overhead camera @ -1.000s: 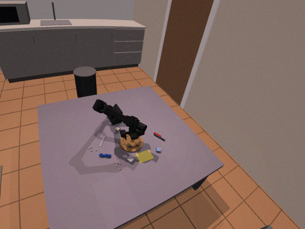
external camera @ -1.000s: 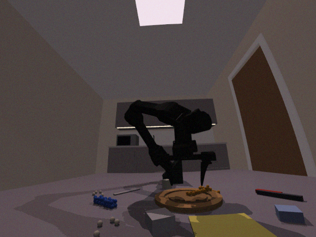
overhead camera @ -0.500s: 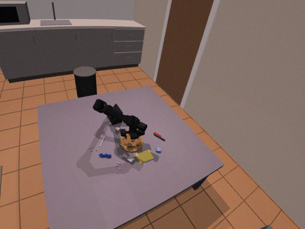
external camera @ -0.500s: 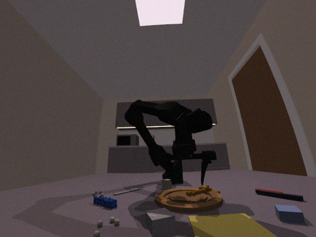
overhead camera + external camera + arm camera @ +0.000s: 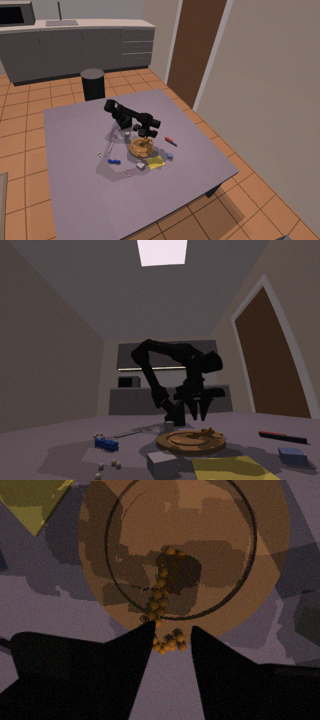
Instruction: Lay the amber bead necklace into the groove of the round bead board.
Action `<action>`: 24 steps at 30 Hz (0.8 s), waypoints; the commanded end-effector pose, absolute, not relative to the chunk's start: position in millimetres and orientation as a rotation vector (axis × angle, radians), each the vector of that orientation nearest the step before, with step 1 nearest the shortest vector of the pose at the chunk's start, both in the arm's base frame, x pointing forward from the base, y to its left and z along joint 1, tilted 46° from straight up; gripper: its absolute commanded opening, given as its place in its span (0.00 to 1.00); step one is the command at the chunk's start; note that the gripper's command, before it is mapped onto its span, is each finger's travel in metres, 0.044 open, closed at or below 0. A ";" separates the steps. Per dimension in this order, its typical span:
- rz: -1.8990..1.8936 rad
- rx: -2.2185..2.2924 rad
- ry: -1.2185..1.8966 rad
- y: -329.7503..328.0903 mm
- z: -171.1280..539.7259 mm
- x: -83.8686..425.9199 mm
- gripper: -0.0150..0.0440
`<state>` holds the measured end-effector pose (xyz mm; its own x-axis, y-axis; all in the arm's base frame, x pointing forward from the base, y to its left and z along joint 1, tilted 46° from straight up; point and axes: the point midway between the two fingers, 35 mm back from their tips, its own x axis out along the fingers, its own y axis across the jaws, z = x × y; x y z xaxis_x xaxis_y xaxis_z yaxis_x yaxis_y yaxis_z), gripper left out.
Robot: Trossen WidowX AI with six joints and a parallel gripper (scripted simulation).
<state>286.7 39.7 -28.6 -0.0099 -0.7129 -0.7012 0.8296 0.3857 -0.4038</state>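
The amber bead necklace (image 5: pixel 147 141) (image 5: pixel 205 432) (image 5: pixel 157 594) lies bunched on the round bead board (image 5: pixel 132 149) (image 5: pixel 165 445) (image 5: pixel 270 555). In the wrist view it runs from inside the ring groove (image 5: pixel 256 536), across the groove's lower left part, to a hooked end at the board's edge. Most of the groove shows no beads. My gripper (image 5: pixel 199 420) (image 5: pixel 173 629) is partly open and empty, its fingertips above the board's edge. In the wrist view the hooked end shows between and just beyond the tips, and the left finger may hide some beads.
Around the board are a grey block (image 5: pixel 140 165) (image 5: pixel 161 464), a yellow sheet (image 5: pixel 155 162) (image 5: pixel 227 467), a blue block (image 5: pixel 169 155) (image 5: pixel 292 457), a red and black pen (image 5: pixel 171 141), a pale cylinder (image 5: pixel 126 134) (image 5: pixel 169 426), a thin stick (image 5: pixel 111 146), blue beads (image 5: pixel 114 161) and several loose white beads.
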 end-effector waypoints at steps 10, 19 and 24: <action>-1.373 0.349 0.834 52.3 -42.2 262.9 0.46; -1.367 0.357 0.835 47.9 -47.2 264.9 0.46; -1.368 0.356 0.835 44.2 -50.8 264.7 0.46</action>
<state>264.8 46.7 -48.7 -0.0204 -0.7119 -0.7020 0.9507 0.2034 -0.2339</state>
